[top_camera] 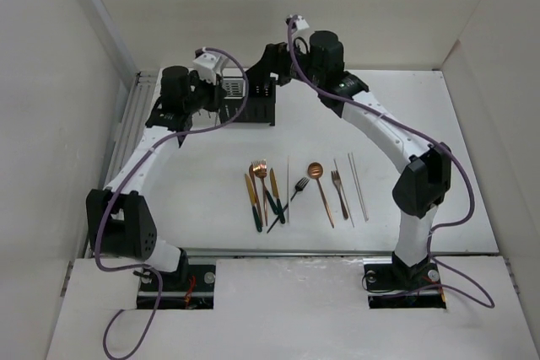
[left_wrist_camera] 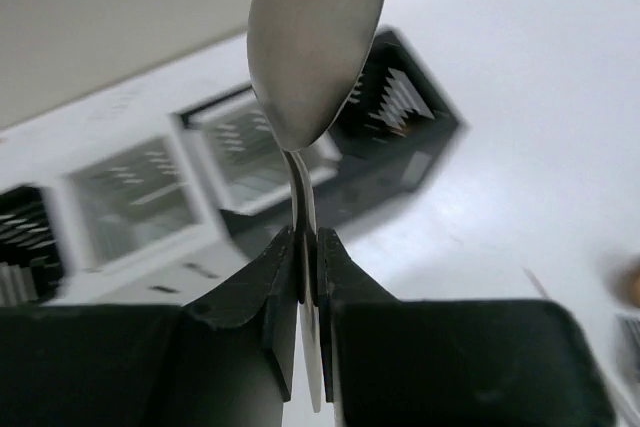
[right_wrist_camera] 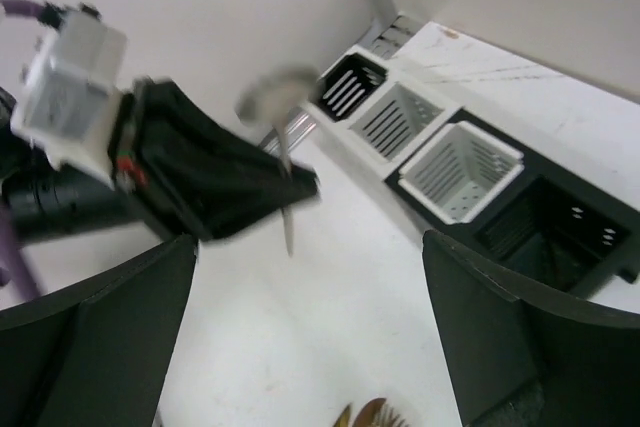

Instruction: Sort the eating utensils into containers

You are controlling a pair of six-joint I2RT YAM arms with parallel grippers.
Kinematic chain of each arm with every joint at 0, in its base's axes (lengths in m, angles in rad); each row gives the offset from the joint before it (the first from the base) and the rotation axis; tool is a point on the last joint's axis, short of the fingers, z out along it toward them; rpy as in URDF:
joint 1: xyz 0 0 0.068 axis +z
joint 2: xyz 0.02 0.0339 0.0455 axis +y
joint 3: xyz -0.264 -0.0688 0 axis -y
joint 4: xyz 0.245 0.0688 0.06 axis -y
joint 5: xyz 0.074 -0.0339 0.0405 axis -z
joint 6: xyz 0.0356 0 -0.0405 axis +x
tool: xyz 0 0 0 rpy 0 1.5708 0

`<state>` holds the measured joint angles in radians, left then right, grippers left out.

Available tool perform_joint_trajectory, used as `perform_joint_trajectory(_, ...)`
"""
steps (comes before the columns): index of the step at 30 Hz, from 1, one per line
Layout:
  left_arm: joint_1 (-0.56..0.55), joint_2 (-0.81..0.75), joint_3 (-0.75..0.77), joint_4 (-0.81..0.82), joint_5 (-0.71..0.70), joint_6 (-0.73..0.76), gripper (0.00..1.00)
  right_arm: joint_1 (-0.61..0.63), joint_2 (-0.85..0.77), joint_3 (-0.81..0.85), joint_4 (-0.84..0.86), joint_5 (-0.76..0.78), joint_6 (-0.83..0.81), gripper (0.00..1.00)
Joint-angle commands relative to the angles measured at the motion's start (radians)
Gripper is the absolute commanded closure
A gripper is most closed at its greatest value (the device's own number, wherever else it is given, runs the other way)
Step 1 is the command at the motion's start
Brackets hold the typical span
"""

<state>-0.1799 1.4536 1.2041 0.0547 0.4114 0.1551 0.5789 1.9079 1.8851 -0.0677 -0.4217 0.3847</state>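
Silver spoon [left_wrist_camera: 315,37] is what my next move turns on, so I read how it sits in the jaws first. Starting at the left, the left gripper [left_wrist_camera: 308,242] is shut tight on the spoon's thin handle, with only that metal strip between its two fingers. The spoon does not point along the gripper's reach. It stands across it, bowl above the fingertips and the handle's tail hanging below them. In the right wrist view that long axis looks close to upright, though the blur keeps me from calling it exact.

The spoon is in the air over bare table [top_camera: 194,183], not yet above any compartment. Just beyond it, to both left and right, stand the containers [right_wrist_camera: 455,202], a joined row at the far side of the table: black, white, white, black. I judge the drop needs a short carry to the row until the hanging tail is over one square opening, with little or no wrist turn. I cannot tell which compartment is meant for it.

Further right, the right gripper [right_wrist_camera: 315,347] stands spread wide with nothing between its fingers, facing the left one and the row. It is close to the row too, but it is empty, so the left arm makes this drop.

On the near side, the other utensils [top_camera: 315,171] lie side by side on the table, long axes running near to far. They are well apart from the row and nearer the right arm's base.
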Motion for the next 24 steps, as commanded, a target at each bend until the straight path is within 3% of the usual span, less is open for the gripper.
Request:
perform_joint_trajectory(1,0.101,0.028,0.086,0.238,-0.161,-0.005,1.00,-0.059,0.017,0.046,0.045,-0.061,0.005,0.00)
perform_joint_trajectory(6,0.221,0.169,0.162,0.419,-0.226,0.029,1.00,-0.142,0.052,0.035,0.045,-0.061,-0.053,0.00)
perform_joint_trajectory(12,0.252,0.354,0.228,0.696,-0.212,0.103,1.00,-0.198,0.149,0.072,0.045,-0.112,-0.092,0.00)
perform_joint_trajectory(19,0.252,0.507,0.318,0.749,-0.261,0.123,1.00,-0.241,0.168,0.054,0.045,-0.127,-0.092,0.00)
perform_joint_trajectory(24,0.252,0.507,0.203,0.769,-0.261,0.083,1.00,-0.306,0.074,-0.085,-0.027,0.005,-0.113,0.00)
